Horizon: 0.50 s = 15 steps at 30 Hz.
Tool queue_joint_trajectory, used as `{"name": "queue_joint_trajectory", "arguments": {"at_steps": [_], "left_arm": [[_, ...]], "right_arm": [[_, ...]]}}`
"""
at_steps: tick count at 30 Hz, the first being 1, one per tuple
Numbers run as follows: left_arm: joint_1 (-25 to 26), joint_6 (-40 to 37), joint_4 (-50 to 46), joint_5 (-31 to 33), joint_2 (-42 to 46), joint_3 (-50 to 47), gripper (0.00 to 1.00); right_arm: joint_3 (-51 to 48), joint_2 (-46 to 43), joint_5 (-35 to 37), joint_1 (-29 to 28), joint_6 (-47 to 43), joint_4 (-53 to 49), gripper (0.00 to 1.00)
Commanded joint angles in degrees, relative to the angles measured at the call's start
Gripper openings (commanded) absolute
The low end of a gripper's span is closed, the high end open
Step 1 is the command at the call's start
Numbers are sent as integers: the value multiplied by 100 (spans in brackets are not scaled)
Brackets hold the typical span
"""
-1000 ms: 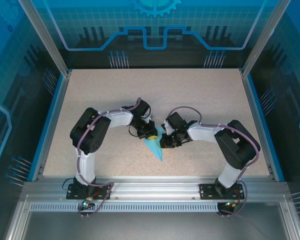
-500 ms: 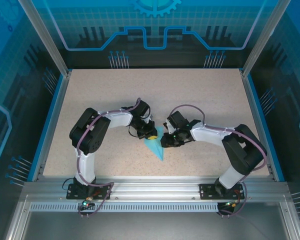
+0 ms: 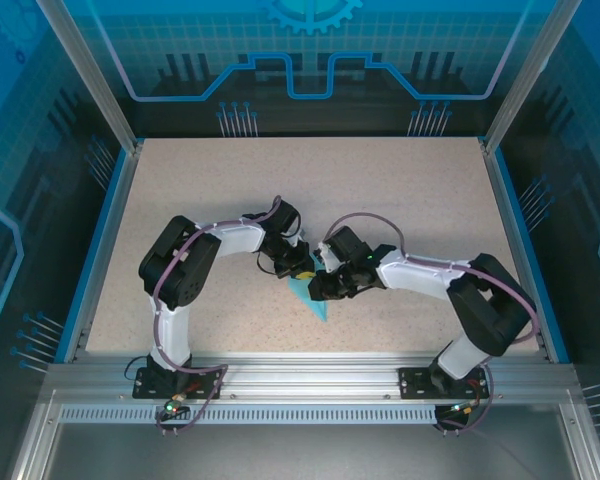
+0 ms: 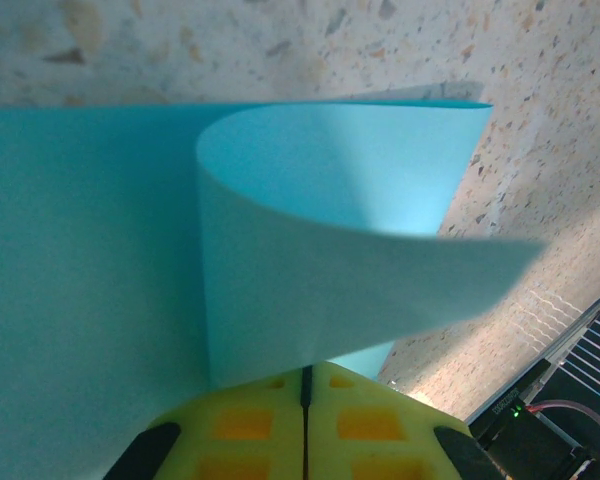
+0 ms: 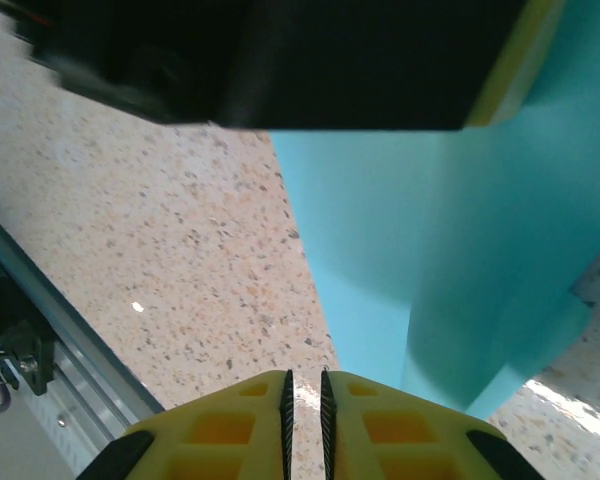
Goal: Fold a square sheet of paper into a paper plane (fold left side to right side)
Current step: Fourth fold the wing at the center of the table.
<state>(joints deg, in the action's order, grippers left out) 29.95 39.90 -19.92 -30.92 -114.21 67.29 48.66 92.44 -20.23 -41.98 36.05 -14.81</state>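
We judge the closed left end effector (image 4: 305, 405) curls a flap of paper (image 4: 80, 250) rightward while the right end effector (image 5: 303, 388), slightly open, moves above the desk (image 5: 130, 220)

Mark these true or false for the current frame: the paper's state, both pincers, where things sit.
1. A flap of the paper curls up off the table. True.
2. The right pincer is wide open. False: its fingers are nearly together, with a thin slit between them.
3. The paper lies by the far edge of the table. False: it lies near the middle, between the two pincers.
4. The left pincer is shut on the edge of the curled flap. True.
5. The paper is a flat square. False: seen from above, it narrows to a point toward the arm bases.
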Motion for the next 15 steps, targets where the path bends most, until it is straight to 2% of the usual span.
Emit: {"name": "queue_joint_trajectory", "arguments": {"at_steps": [1, 15], "left_arm": [[29, -114, -384, 395, -144, -251, 8], [30, -157, -443, 425, -162, -218, 8]], "right_arm": [[135, 283, -148, -107, 61, -68, 17], [373, 671, 211, -287, -195, -801, 17]]}}
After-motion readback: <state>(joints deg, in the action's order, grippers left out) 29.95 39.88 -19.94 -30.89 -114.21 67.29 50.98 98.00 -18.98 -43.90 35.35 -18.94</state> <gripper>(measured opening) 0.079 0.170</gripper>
